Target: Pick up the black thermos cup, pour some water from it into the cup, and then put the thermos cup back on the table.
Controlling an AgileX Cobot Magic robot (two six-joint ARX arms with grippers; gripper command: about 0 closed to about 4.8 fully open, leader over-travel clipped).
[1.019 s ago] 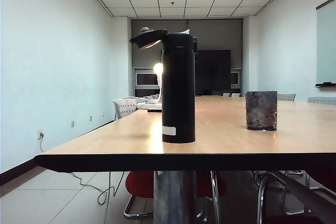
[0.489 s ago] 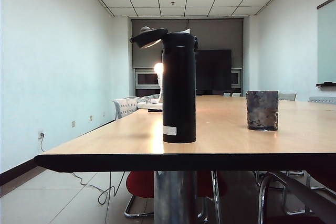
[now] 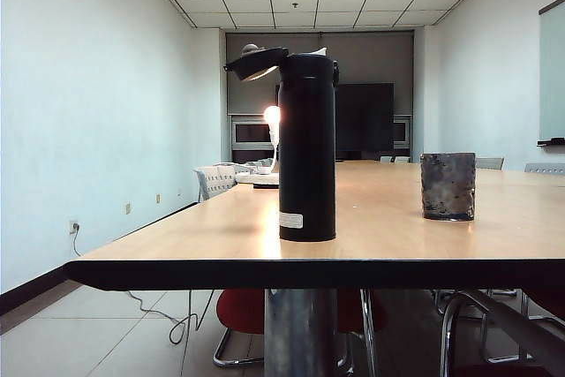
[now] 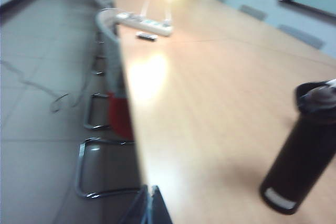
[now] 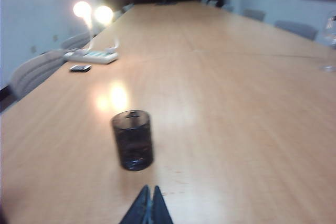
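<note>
The left gripper (image 4: 149, 205) shows as 2 dark fingertips pressed together, holding nothing, at the near edge of the smooth light-wood table (image 4: 210, 93). The matte cylindrical black thermos cup (image 4: 303, 156), lid flipped up, stands off to one side of it. The right gripper (image 5: 147, 208) is likewise closed and empty; the short mottled grey cup (image 5: 133, 140) stands upright just ahead.

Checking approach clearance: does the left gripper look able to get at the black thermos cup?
Probably yes. The left gripper, shut, is off the black thermos cup, with only bare table between; it must open first.
</note>
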